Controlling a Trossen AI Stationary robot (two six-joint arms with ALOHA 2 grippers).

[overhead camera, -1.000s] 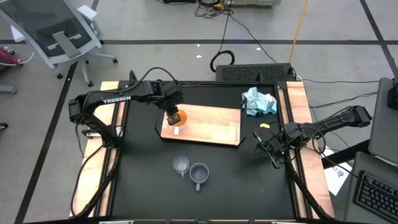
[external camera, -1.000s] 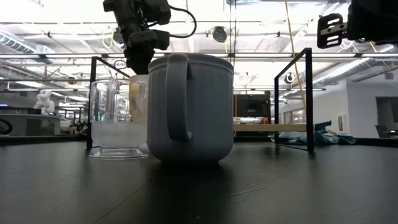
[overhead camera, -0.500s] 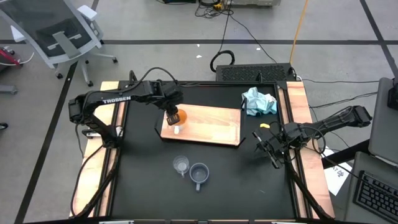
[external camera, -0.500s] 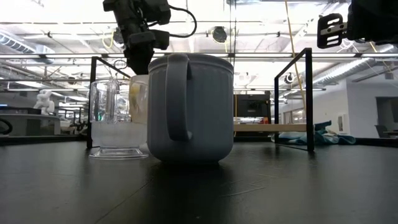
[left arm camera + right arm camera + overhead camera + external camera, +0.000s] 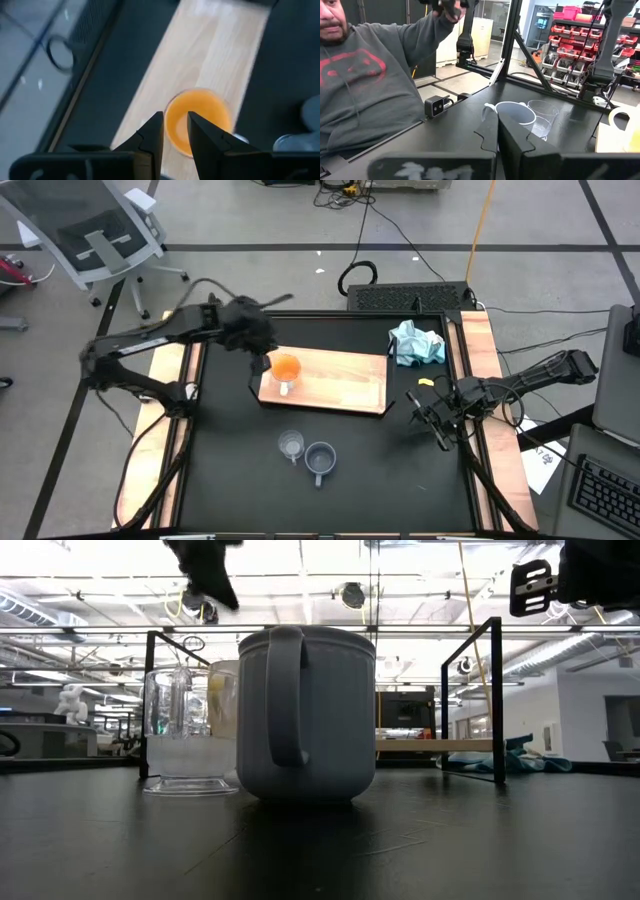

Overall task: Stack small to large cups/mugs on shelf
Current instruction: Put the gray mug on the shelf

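The orange mug (image 5: 285, 367) stands upright on the left end of the wooden shelf (image 5: 345, 385), its white handle (image 5: 284, 388) toward the near edge. My left gripper (image 5: 262, 357) hovers above and to the far left of it. In the left wrist view the gripper (image 5: 175, 125) is slightly open, with the mug (image 5: 200, 117) below and beyond its fingertips. The clear glass cup (image 5: 291, 444) and the blue-grey mug (image 5: 320, 458) stand side by side on the black table nearer the front. My right gripper (image 5: 432, 418) waits shut at the table's right side.
A crumpled light-blue cloth (image 5: 415, 343) lies at the shelf's far right corner. In the low view the blue-grey mug (image 5: 305, 715) and the glass cup (image 5: 180, 735) fill the foreground. A person in a grey sweatshirt (image 5: 365, 85) sits at the near side of the table.
My left gripper has risen from the orange mug and drawn back toward the table's far left corner, moving fast enough to blur. The mug stays upright on the shelf where it was.
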